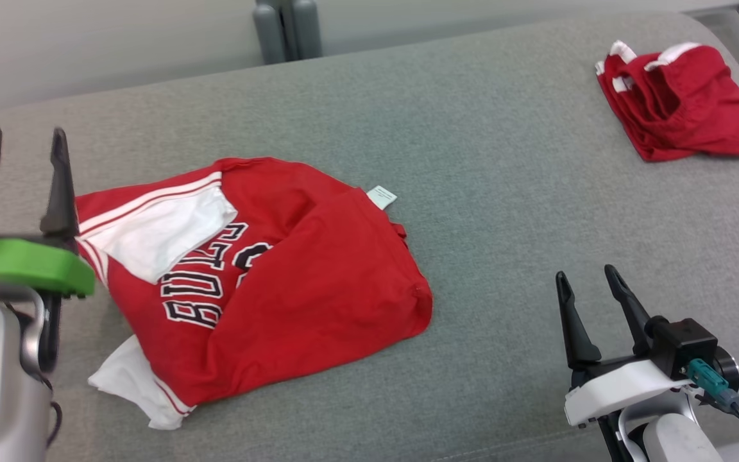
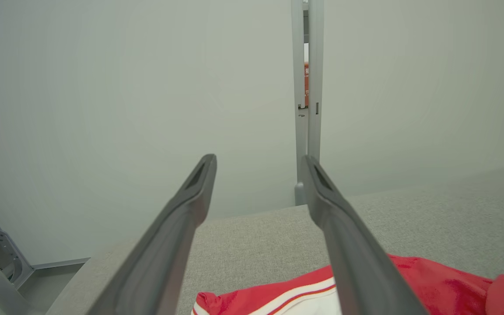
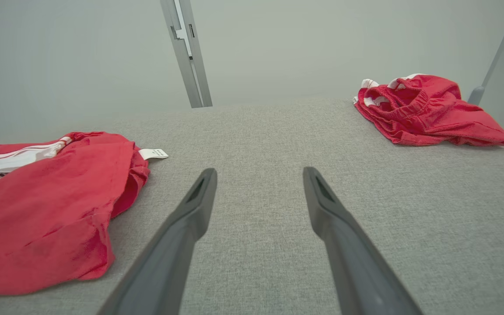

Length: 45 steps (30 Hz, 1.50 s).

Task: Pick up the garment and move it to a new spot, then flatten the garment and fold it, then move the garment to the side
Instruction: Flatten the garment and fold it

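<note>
**Both grippers empty beside a half-folded jersey**

Nearest the robot, the right gripper [image 1: 586,273] hangs over bare grey tabletop [image 1: 504,212], its fingers spread wide with nothing between them. The left gripper [image 1: 25,136] is equally wide open and empty, poised just beside the striped shoulder edge of the red jersey [image 1: 318,269]. The jersey lies left of centre on the table, between the two grippers and much closer to the left one.

The fold looks only part done. The next grasp should, I judge, pinch every layer together at an edge, low against the cloth. Both grippers should lift evenly so the doubled flap does not slide open.

The jersey is red with white striped trim and black-and-white lettering. The side toward the right gripper is folded over the front, hiding part of the lettering, and a white corner pokes out at the near left. Its care label [image 1: 382,196] sticks out at the far edge.

Farther off, near the far right corner, what looks like a pair of red shorts [image 1: 684,109] lies bunched, well apart from the jersey
</note>
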Tool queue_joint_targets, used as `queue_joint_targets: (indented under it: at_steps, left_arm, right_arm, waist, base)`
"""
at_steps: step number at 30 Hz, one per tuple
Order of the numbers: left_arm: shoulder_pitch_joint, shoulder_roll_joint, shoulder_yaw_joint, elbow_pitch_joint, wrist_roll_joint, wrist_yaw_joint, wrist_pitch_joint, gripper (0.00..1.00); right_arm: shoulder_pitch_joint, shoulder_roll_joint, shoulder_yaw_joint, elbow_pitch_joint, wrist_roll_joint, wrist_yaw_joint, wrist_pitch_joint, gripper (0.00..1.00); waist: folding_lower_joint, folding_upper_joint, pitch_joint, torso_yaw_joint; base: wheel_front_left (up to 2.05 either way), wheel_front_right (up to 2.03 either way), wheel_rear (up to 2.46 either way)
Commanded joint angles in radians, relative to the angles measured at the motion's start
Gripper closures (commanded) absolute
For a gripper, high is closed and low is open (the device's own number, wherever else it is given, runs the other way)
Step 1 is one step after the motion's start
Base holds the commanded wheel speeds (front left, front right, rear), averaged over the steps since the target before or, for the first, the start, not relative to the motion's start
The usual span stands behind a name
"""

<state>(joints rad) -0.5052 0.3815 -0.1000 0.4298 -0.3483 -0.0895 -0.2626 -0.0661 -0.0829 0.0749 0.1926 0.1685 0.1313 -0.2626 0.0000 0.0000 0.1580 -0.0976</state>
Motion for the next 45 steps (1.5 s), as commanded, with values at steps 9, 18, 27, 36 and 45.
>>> queue_joint_targets:
  at_steps: [9, 18, 27, 36, 45]
  left_arm:
    - [0.245, -0.095, 0.085, -0.154, 0.055, -0.001, -0.002, 0.0]
    - [0.435, -0.197, 0.152, -0.285, 0.105, 0.004, -0.002, 0.0]
    - [0.492, -0.243, 0.187, -0.321, 0.138, -0.014, -0.002, 0.0]
    - [0.477, -0.261, 0.192, -0.305, 0.146, -0.029, -0.003, 0.0]
    - [0.47, -0.28, 0.162, -0.278, 0.155, -0.038, -0.003, 0.0]
  right_arm:
    - [0.037, -0.008, 0.006, 0.008, 0.006, -0.001, -0.003, 0.0]
    - [0.045, -0.008, 0.007, 0.009, 0.008, -0.001, -0.003, 0.0]
    - [0.047, -0.009, 0.019, 0.018, 0.016, -0.001, -0.003, 0.0]
    - [-0.034, -0.041, 0.134, 0.062, 0.023, -0.001, 0.023, 0.0]
    - [-0.146, -0.065, 0.243, 0.239, 0.052, -0.001, 0.048, 0.0]
  waist:
    - [0.0, 0.0, -0.089, 0.112]
    - [0.0, 0.0, -0.09, 0.144]
    - [0.0, 0.0, -0.093, 0.157]
    - [0.0, 0.0, -0.089, 0.185]
    - [0.0, 0.0, -0.075, 0.251]
  base:
    - [0.0, 0.0, 0.0]
    - [0.0, 0.0, 0.0]
    - [0.0, 0.0, 0.0]
    - [0.0, 0.0, 0.0]
    - [0.0, 0.0, 0.0]
